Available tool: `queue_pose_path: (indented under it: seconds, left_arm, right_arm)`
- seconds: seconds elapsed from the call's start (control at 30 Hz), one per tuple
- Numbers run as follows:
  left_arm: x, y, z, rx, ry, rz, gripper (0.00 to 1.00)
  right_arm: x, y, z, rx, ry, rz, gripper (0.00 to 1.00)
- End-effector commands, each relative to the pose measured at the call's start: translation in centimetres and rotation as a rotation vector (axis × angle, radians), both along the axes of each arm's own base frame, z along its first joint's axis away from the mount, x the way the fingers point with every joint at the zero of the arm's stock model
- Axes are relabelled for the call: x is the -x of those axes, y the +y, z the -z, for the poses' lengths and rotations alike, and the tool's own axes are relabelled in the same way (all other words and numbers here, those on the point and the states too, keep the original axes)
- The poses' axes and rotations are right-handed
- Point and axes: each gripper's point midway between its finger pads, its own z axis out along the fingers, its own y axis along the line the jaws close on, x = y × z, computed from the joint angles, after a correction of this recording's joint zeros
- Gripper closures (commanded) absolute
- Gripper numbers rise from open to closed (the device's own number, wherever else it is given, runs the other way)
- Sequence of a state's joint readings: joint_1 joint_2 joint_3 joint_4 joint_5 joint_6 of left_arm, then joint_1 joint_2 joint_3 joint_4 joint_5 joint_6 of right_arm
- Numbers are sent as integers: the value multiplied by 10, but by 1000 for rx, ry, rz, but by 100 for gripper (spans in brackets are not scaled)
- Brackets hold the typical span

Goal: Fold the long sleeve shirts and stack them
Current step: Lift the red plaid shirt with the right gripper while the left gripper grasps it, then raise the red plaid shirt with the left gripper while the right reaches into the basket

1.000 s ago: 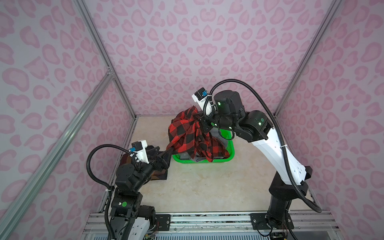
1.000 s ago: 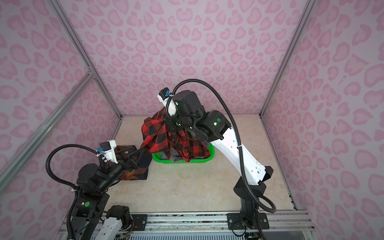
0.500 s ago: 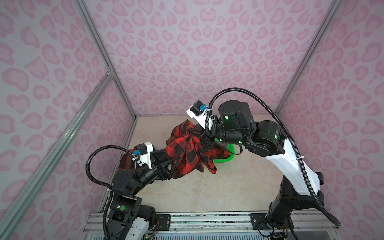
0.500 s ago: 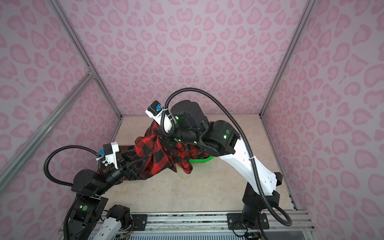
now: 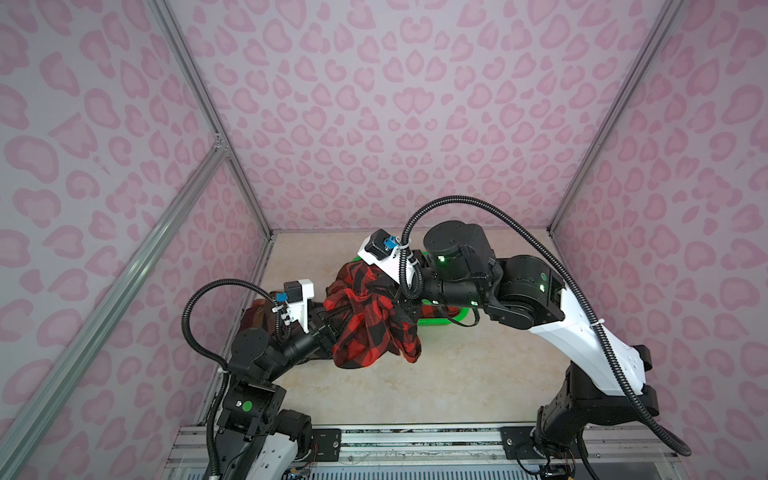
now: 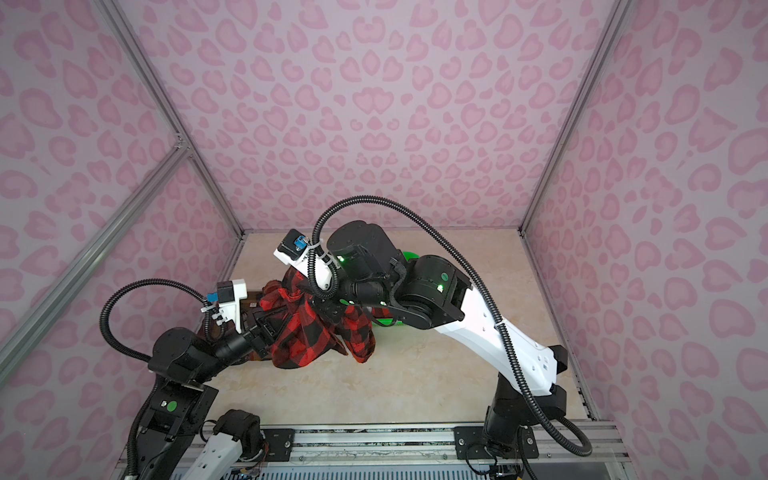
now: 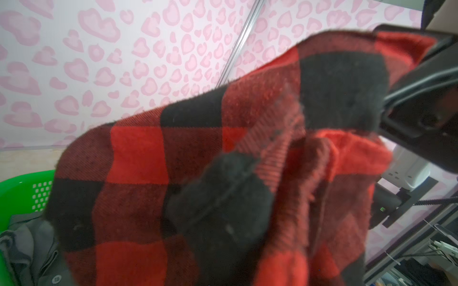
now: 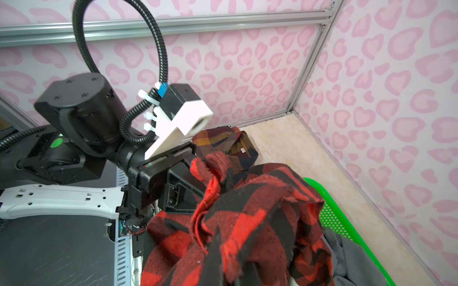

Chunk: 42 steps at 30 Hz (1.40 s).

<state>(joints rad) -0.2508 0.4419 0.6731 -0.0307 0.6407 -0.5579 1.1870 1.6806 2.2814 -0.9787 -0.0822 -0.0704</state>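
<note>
As my left gripper (image 5: 337,322) and right gripper (image 5: 401,309) both are clamped on the red-and-black flannel (image 5: 368,332), it hangs bunched, long axis downward, above the table (image 5: 457,374), beside the green basket (image 5: 440,322).

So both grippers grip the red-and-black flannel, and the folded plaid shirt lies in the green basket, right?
No: the right wrist view shows the plaid shirt on the table, outside the green basket. The left gripper and right gripper do grip the flannel.

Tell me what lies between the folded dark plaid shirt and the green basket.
The bunched red-and-black flannel lies between the dark plaid shirt and the green basket, as both top views show.
</note>
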Motion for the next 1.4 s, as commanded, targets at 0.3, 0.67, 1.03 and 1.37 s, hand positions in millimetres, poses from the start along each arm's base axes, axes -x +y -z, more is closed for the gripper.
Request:
queue_pose_path:
  seconds: [0.3,0.67,1.03,1.37]
  left_arm:
    - [42,106,-153,415,-128,-496,96]
    - [115,129,-304,528,-373,-481,97]
    - [114,134,-325,485,-356,-494,98]
    - [94,124,-311,317,-293,-512,98]
  right_arm:
    - [-64,-31,28,-95,157,256,66]
    - [-146,-113,89,-128,318,596,46]
    - [-211,-131,231,163,451,786,42]
    - [-239,-99,344,383,580,789,42]
